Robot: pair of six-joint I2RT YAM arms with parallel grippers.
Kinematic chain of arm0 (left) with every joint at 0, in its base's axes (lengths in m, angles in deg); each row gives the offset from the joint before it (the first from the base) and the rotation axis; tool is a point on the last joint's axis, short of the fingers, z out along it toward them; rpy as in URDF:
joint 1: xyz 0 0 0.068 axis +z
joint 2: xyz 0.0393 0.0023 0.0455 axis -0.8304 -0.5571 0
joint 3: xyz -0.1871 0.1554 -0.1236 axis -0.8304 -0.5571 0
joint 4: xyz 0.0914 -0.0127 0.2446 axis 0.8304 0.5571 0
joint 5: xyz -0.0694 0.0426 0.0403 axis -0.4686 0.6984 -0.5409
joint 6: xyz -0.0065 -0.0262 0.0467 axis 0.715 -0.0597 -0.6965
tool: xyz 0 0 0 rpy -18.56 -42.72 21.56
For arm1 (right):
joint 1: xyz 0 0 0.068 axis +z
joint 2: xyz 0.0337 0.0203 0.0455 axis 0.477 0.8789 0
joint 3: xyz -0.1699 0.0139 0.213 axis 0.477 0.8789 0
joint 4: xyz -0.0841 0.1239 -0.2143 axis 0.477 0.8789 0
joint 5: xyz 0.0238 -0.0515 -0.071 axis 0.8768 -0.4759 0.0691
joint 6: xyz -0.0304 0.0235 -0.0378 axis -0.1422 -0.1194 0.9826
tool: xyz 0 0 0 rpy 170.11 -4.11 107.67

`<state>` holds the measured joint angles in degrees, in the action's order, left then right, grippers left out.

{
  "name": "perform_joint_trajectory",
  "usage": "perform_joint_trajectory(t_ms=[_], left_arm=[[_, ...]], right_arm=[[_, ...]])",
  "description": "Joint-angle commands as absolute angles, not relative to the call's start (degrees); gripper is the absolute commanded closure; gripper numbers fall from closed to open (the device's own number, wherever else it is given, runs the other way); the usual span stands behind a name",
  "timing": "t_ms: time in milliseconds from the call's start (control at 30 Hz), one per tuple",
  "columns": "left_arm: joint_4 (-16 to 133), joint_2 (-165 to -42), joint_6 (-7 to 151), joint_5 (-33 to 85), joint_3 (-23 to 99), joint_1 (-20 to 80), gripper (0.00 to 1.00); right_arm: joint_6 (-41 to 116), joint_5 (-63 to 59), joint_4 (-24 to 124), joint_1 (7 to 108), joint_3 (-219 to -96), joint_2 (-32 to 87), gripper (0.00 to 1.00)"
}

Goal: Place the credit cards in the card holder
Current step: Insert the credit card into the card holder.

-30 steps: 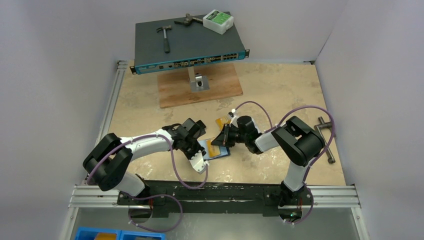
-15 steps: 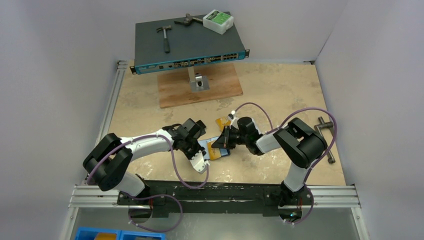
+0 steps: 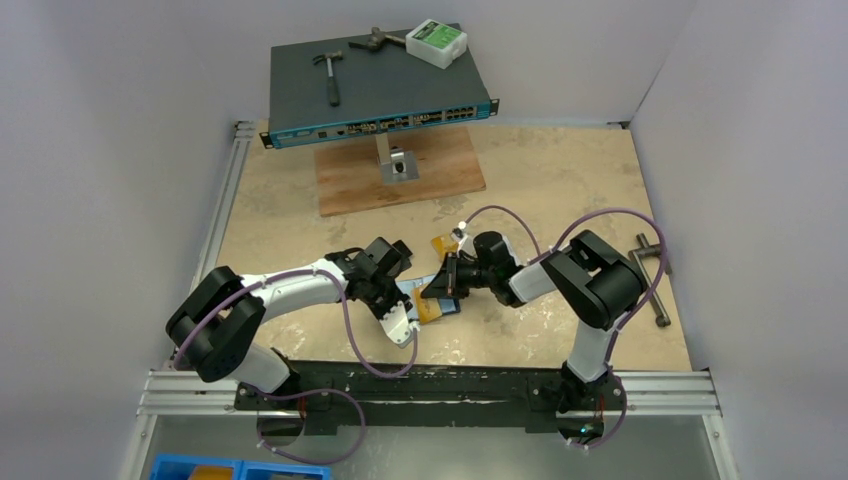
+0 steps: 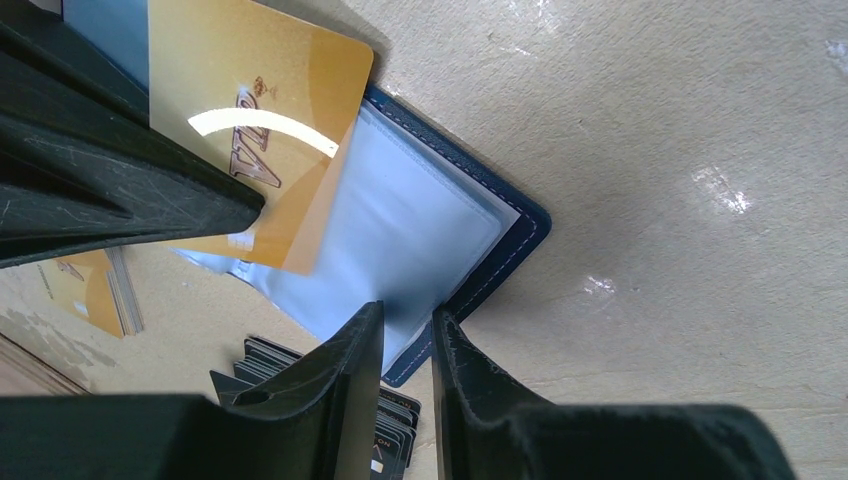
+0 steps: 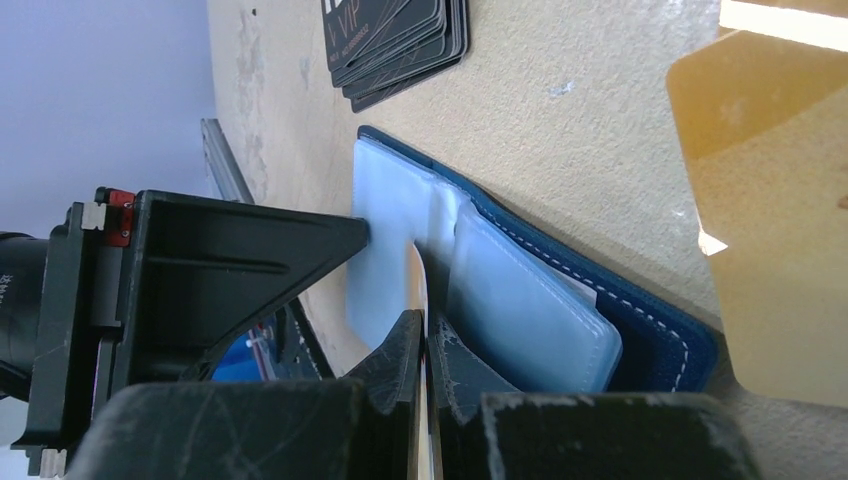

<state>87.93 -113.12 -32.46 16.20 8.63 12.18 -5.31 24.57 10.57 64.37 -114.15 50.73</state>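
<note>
Left wrist view gives us the clearest look at the dark navy-blue folding card holder (image 4: 512, 238). It lies open on the beige speckled tabletop (image 4: 650, 130), with pale stitching along its rim and its translucent pale blue plastic sleeves (image 4: 420, 210) showing inside. An orange-gold plastic card (image 4: 260, 100) with rounded corners, a white arc of glare and slanted brown lettering overlaps one corner of the holder and casts a shadow on the table. The left gripper (image 4: 407, 312) has its fingers partly open at the edge of the holder. The right gripper (image 5: 427, 322) has its fingers pressed flat together above the sleeves. One dark finger crosses the gold card's face, and the card is pinched. A fanned stack of black cards (image 4: 290, 372) sits just beside the holder, half hidden behind the left fingers. A small pile of further orange-gold cards (image 4: 88, 290) lies partly behind the right finger. From the top external view both grippers cover most of the holder, and in the right wrist view the gold card is seen edge-on between the fingers.
</note>
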Motion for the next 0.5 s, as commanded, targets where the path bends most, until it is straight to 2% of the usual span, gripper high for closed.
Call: perform_joint_trajectory(t_ms=[0, 467], left_arm=[[88.64, -115.06, -32.97, 15.17, 7.87, 11.76, 0.77], [89.62, -115.19, -33.82, 15.04, 7.97, 11.75, 0.77]], right_arm=[[-2.22, 23.51, 13.68, 64.07, -115.74, 52.66, 1.0], [-0.97, 19.35, 14.13, 62.34, -117.38, 52.84, 1.0]])
